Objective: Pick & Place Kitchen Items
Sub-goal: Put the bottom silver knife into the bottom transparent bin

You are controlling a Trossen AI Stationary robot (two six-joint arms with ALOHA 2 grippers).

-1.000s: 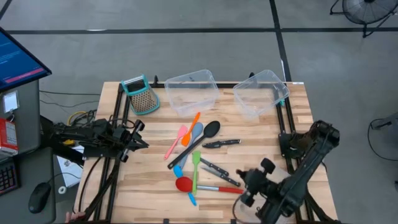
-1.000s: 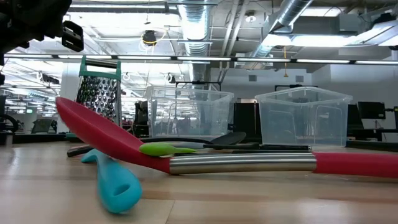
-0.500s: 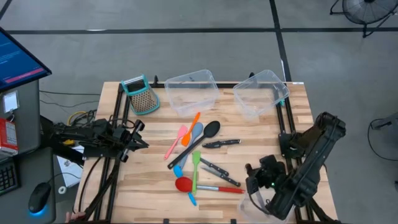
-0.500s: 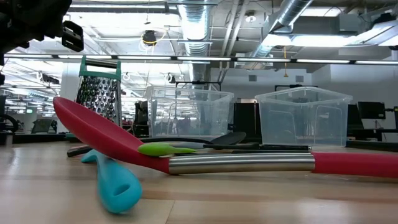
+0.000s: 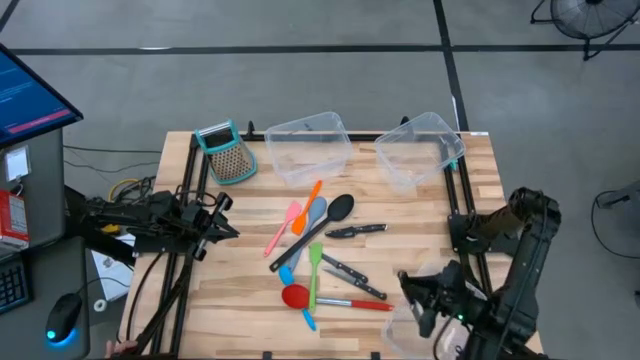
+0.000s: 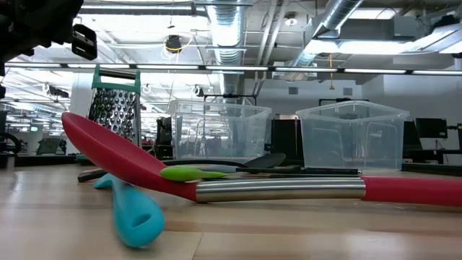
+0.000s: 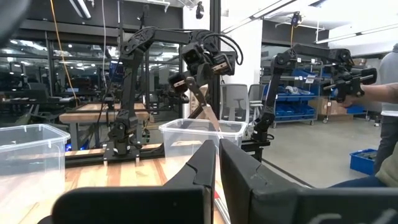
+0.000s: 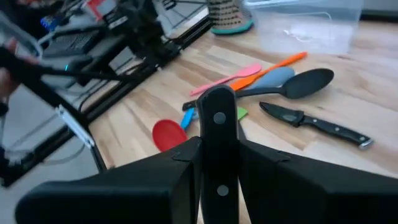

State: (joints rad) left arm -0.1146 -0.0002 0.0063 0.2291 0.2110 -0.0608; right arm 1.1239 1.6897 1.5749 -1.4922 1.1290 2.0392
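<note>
Two clear plastic bins [image 5: 308, 147] [image 5: 420, 148] are set side by side at the table's far edge, with a teal-framed metal grater [image 5: 224, 152] to their left. Nearer the front, spatulas, spoons, a black ladle [image 5: 316, 227] and black-handled steel knives [image 5: 356, 230] are clustered mid-table.

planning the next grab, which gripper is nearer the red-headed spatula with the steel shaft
Right. The right gripper sits just past the handle end of the red-headed spatula, holding a black-handled knife. The left gripper waits at the table's far left edge.

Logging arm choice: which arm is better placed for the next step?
Right: its gripper holds a black-handled knife over the table at its right front; the left gripper waits, empty, at the left edge.
</note>
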